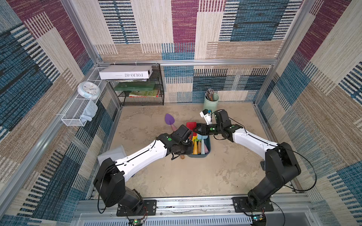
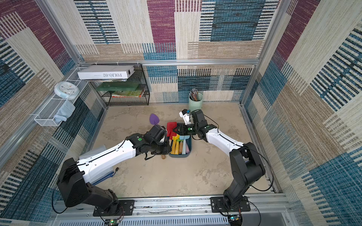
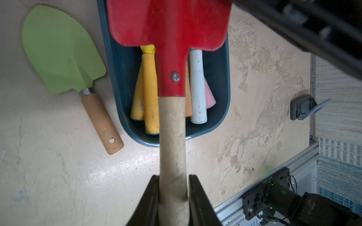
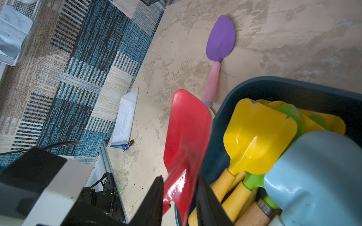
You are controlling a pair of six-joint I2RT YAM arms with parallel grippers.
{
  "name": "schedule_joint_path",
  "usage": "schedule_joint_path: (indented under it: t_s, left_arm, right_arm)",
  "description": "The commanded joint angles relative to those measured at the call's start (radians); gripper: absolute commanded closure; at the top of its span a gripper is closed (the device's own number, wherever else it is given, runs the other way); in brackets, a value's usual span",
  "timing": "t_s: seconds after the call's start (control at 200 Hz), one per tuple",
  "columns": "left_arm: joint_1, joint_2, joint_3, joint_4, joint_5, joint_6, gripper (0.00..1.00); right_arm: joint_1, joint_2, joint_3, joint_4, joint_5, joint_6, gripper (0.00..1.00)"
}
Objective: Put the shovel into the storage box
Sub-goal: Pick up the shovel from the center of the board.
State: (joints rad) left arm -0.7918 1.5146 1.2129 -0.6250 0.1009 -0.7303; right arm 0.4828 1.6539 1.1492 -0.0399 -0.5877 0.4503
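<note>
Left end effector (image 3: pixel 174 177) grips red shovel (image 3: pixel 170 29), blade seemingly over storage box (image 3: pixel 221 109).

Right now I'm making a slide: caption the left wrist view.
Left gripper holds red shovel by its handle over the storage box; green shovel lies alongside.

I see a green cup (image 1: pixel 211 103) at the back of the table (image 1: pixel 176 176), full of pencils (image 1: pixel 209 93). In the far corner stands a black wire shelf (image 1: pixel 156 99) with books (image 1: pixel 144 94) inside and a long white box (image 1: pixel 125 72) on top. A white wire basket (image 1: pixel 75 114) on the side wall holds a round clock (image 1: pixel 88 90) and a blue cloth (image 1: pixel 89 112). A white paper pad (image 4: pixel 125 119) lies near the table's edge.
</note>
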Motion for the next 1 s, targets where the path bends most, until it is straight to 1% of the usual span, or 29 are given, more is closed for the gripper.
schedule_joint_path:
  t_s: [0.0,0.06,0.215,0.336,0.581,0.626,0.666,0.726,0.806,0.831,0.872,0.922,0.997]
  left_arm:
    - [-0.007,0.008,0.015,0.017,-0.004,0.002,1.0]
    - [-0.01,0.013,0.022,0.009,-0.01,0.001,1.0]
    - [-0.018,0.025,0.041,-0.011,-0.03,0.003,1.0]
    - [-0.019,0.03,0.044,-0.017,-0.038,0.001,1.0]
    - [-0.023,0.031,0.053,-0.018,-0.04,-0.001,1.0]
    - [-0.023,0.032,0.056,-0.02,-0.037,0.002,0.94]
    - [-0.024,0.033,0.057,-0.019,-0.035,0.003,0.87]
    - [-0.023,0.032,0.06,-0.019,-0.032,0.007,0.7]
    - [-0.023,0.03,0.065,-0.02,-0.03,0.01,0.45]
    - [-0.023,0.03,0.065,-0.021,-0.03,0.01,0.4]
    - [-0.025,0.028,0.065,-0.021,-0.029,0.012,0.34]
    - [-0.025,0.027,0.067,-0.023,-0.029,0.012,0.3]
    - [-0.026,0.027,0.071,-0.029,-0.027,0.016,0.27]
  right_arm:
    - [0.009,0.005,0.014,-0.008,0.043,0.001,0.69]
    - [0.013,0.007,0.017,-0.014,0.06,0.002,0.7]
    - [0.023,0.009,0.024,-0.025,0.105,0.005,0.79]
    - [0.028,0.01,0.029,-0.038,0.131,0.002,0.84]
    - [0.032,0.016,0.034,-0.041,0.139,0.001,0.96]
    - [0.033,0.017,0.035,-0.042,0.141,0.0,0.98]
    - [0.033,0.019,0.037,-0.043,0.141,0.001,0.99]
    - [0.034,0.021,0.04,-0.043,0.141,0.0,1.0]
    - [0.033,0.025,0.044,-0.043,0.143,0.0,1.0]
    - [0.034,0.027,0.044,-0.043,0.143,0.0,1.0]
    - [0.034,0.029,0.047,-0.042,0.142,0.002,1.0]
    - [0.033,0.032,0.05,-0.043,0.144,0.001,1.0]
    - [0.033,0.037,0.056,-0.044,0.146,-0.001,1.0]
